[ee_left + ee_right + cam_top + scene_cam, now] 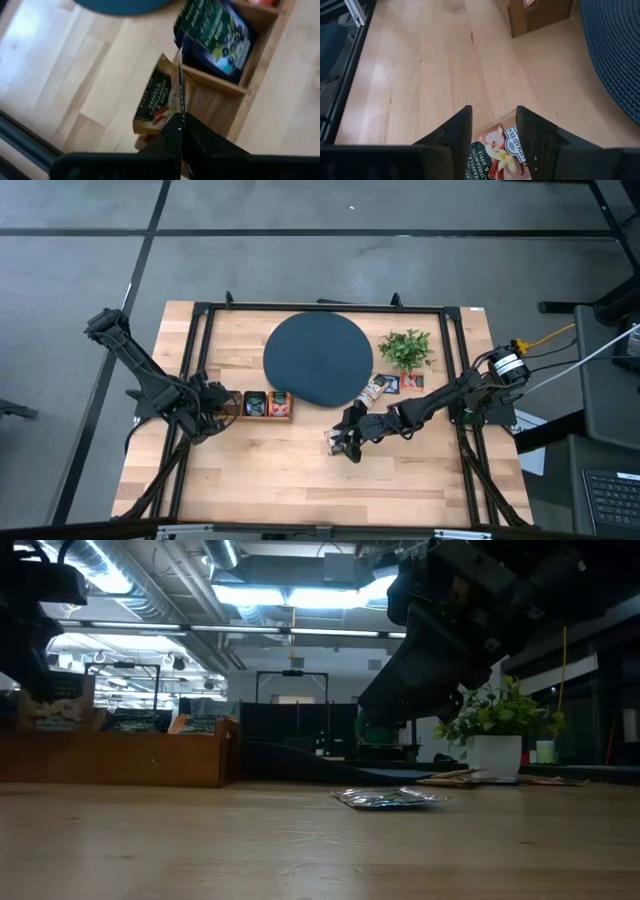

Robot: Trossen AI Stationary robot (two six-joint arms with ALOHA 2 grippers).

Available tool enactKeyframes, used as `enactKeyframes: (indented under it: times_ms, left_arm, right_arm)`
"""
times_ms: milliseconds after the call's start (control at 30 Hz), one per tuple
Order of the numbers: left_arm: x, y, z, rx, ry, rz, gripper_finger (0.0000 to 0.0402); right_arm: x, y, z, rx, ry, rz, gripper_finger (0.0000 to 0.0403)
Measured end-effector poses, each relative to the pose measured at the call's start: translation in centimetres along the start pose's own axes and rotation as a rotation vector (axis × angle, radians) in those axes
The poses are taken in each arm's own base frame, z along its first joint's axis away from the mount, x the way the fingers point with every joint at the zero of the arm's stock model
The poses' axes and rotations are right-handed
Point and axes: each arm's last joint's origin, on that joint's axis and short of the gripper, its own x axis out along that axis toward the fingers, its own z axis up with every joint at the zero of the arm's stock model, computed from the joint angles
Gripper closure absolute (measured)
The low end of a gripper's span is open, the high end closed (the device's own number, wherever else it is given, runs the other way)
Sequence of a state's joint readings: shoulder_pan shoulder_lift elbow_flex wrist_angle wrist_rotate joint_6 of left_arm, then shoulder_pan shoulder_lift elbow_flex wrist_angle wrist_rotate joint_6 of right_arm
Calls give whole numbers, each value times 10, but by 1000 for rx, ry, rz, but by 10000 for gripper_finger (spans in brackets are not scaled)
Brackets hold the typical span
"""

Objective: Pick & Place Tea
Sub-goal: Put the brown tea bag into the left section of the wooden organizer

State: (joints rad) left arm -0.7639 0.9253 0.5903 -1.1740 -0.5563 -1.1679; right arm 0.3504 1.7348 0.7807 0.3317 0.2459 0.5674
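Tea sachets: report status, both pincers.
Left pincer shut on vanilla sachet at wooden box. Right pincer open, straddling table sachet. Nothing in the way.

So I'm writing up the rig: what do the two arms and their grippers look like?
Both arms, left arm and right arm, are dark and jointed. The right carries a white-and-black cylinder with a yellow cable. The right gripper has two flat black fingers.

Sachet cut off by frame edge — box too, contents partly seen.
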Motion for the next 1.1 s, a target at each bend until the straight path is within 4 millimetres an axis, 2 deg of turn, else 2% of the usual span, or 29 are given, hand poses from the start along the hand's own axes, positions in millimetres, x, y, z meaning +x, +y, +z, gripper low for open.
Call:
enactKeyframes:
  times_ms: [333, 833, 1100]
  left_arm:
    - [0, 0, -1, -20, 21, -8, 387]
    - [0, 1, 1, -22, -32, 17, 298]
    - [-19, -8, 18, -96, -95, -81, 294]
  right_arm:
    - [0, 0, 0, 0, 2, 2, 249]
    - [0, 0, -1, 17, 7, -1, 249]
    - [0, -4, -8, 108, 104, -16, 249]
